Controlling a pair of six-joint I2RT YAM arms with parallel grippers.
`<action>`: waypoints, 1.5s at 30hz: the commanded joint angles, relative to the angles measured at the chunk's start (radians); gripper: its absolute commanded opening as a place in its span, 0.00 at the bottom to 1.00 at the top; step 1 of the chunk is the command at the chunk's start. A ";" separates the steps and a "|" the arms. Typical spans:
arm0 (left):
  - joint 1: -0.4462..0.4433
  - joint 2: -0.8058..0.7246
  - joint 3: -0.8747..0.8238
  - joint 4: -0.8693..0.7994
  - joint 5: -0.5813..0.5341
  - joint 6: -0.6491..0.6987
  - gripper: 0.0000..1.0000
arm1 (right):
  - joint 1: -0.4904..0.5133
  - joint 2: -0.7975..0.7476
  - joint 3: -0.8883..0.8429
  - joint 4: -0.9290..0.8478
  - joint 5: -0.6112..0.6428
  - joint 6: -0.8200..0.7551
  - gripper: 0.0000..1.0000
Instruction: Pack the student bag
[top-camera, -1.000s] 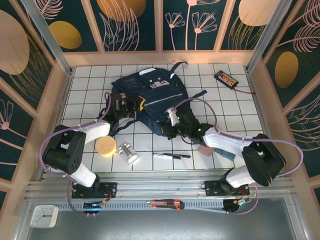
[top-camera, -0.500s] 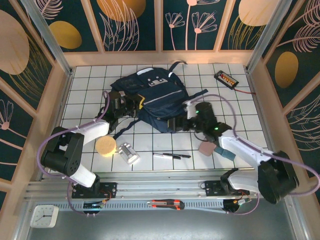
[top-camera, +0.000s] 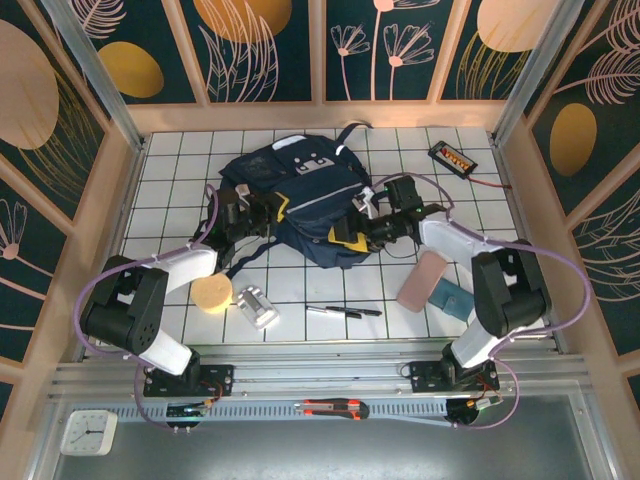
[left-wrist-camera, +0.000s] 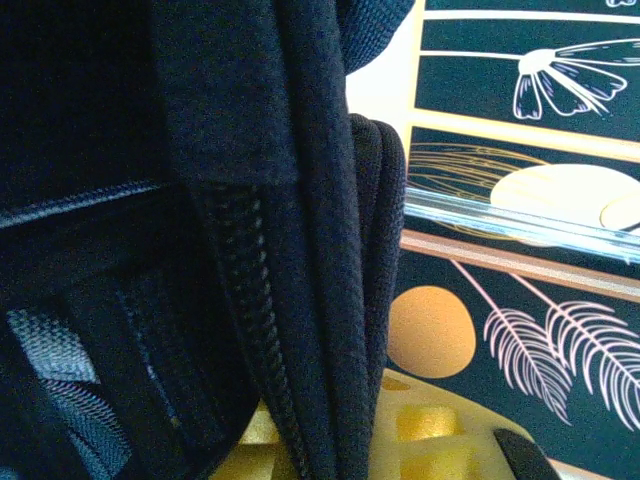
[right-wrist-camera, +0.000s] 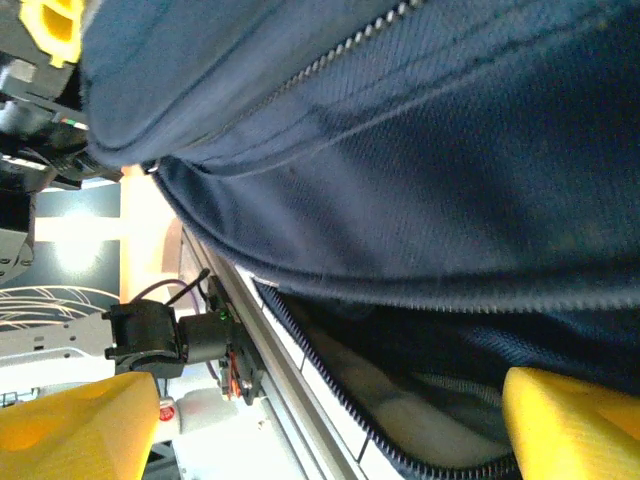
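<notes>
Bulk of the scene is the student bag (top-camera: 310, 195), lying flat with its long axis running from the buckled patch at its far end to the rounded end nearest the arms. At the bag's left edge the left gripper (top-camera: 262, 212) is clamped on a fold of zip-edged fabric, which the left wrist view shows pressed close against the camera. At the bag's near-right corner sits the right gripper (top-camera: 362, 232), its yellow fingers (right-wrist-camera: 570, 420) spread wide and gripping nothing. Just beyond them gapes the bag's unzipped mouth (right-wrist-camera: 400, 400), with something pale inside that I cannot identify. Loose things lie on the near side of the bag: a pink case (top-camera: 422, 280) to its near right, a flat silver metal object and a yellow sponge (top-camera: 212, 291) to its near left, and two pens (top-camera: 345, 311) between them. The free right arm looks nearer the case and pens, and the mouth faces that arm.
</notes>
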 joint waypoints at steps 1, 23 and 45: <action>0.009 -0.071 -0.001 0.259 0.031 0.014 0.00 | 0.041 0.040 0.044 -0.036 -0.006 -0.020 0.87; -0.019 -0.048 -0.112 0.454 -0.012 -0.073 0.00 | 0.222 0.195 -0.114 0.557 0.010 0.398 0.86; -0.033 -0.116 -0.186 0.365 0.008 0.004 0.00 | 0.156 0.060 -0.203 0.893 0.003 0.615 0.60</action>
